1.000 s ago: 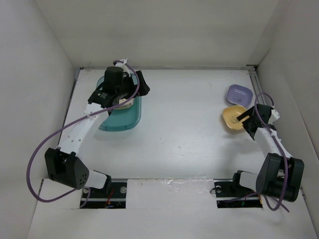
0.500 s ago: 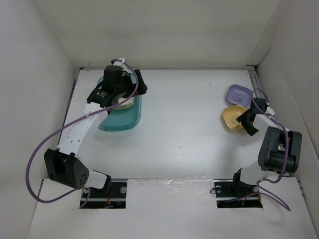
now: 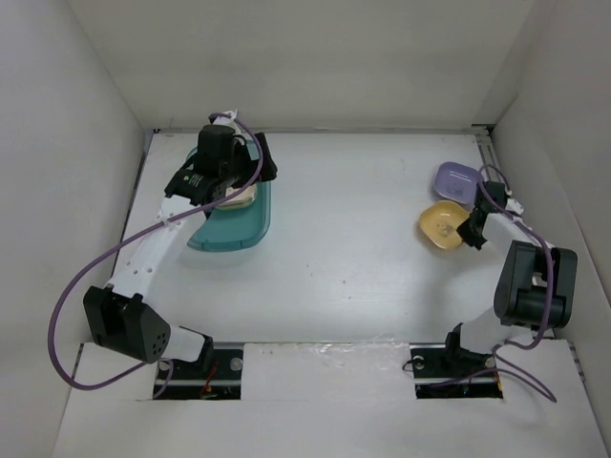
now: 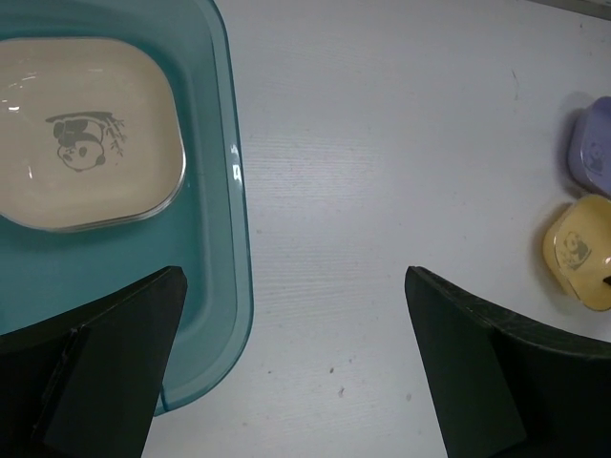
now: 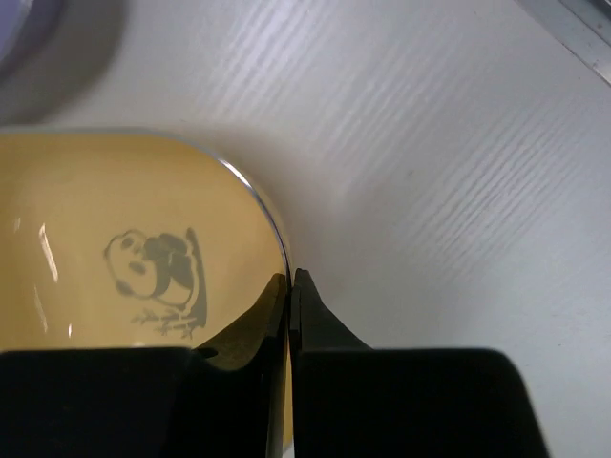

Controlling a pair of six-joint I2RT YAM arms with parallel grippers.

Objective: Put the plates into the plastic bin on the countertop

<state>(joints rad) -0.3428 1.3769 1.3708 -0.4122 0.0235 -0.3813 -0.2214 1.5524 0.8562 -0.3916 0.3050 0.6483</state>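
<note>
Since a second ago my right claw [image 5: 289, 286] has swung in and now pinches the yellow plate [image 5: 115, 239] by its right rim; an edge grip suits a shallow dish. It sits right on the table [image 3: 353, 248], beside the lavender plate [image 3: 456, 178]. My left claw [image 4: 296, 363] is spread wide over the teal bin [image 4: 224, 315], far left, with the cream plate [image 4: 86, 134] inside.

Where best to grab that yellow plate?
Take the yellow plate by its thin raised rim, on the edge facing the right arm, one finger inside, one outside: it is too shallow to clasp otherwise. The right end effector pinches there.
</note>
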